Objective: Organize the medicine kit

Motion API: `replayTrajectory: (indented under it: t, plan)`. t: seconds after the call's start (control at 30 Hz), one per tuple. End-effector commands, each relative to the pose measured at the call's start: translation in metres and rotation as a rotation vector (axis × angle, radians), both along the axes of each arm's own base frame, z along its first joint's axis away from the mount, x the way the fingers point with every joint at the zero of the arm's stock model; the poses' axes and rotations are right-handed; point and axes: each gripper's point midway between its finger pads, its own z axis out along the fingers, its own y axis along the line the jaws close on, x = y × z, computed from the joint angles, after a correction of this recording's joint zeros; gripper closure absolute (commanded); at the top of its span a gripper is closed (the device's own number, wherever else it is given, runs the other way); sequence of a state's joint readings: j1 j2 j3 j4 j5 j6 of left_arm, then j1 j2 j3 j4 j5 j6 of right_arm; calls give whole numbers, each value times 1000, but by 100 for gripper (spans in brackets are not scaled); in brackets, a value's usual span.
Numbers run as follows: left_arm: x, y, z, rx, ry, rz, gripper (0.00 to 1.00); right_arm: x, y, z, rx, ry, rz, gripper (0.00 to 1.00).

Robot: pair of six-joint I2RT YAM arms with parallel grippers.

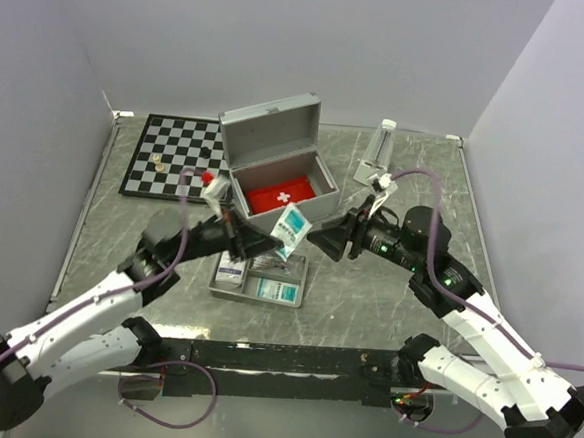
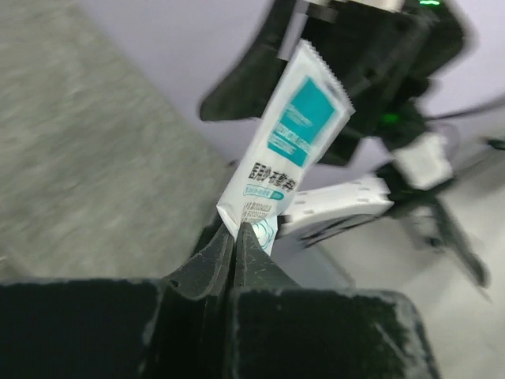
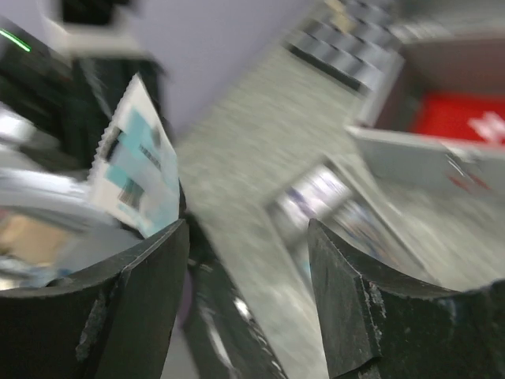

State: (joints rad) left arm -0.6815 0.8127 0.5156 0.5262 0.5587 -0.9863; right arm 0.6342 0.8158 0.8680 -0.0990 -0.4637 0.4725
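The open kit (image 1: 270, 129) sits on the counter (image 1: 386, 306), likely hard and heavy, best gripped by its rim; just in front of it the left hand (image 2: 235, 233) pinches a light, bendy packet (image 2: 288, 150), the right hand (image 3: 246, 225) wide.

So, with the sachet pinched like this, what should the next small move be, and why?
Probably lower the left gripper toward the grey tray in front of the open medicine kit: it is shut on the sachet, and the right gripper stands open, not gripping it.
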Motion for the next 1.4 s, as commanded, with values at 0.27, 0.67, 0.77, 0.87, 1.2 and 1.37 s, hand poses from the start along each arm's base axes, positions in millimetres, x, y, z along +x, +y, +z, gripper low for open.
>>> replayTrajectory:
  t: [0.27, 0.67, 0.77, 0.87, 1.2, 1.37]
  plan:
    - [30, 21, -158, 901, 142, 31, 99, 11, -52, -97, -327, 74, -212, 34]
    - [32, 20, -219, 1203, 45, -40, 97, 6, -50, -110, -333, 80, -186, 35]
    - [40, 18, -225, 1261, -3, -58, 96, 3, -50, -112, -329, 88, -176, 36]
    - [47, 18, -231, 1301, -27, -67, 96, -1, -49, -114, -323, 97, -161, 36]
    - [55, 18, -254, 1397, 34, -78, 88, -4, -50, -124, -330, 112, -156, 36]
    - [56, 21, -243, 1382, 22, -40, 77, -4, -50, -127, -336, 117, -157, 36]
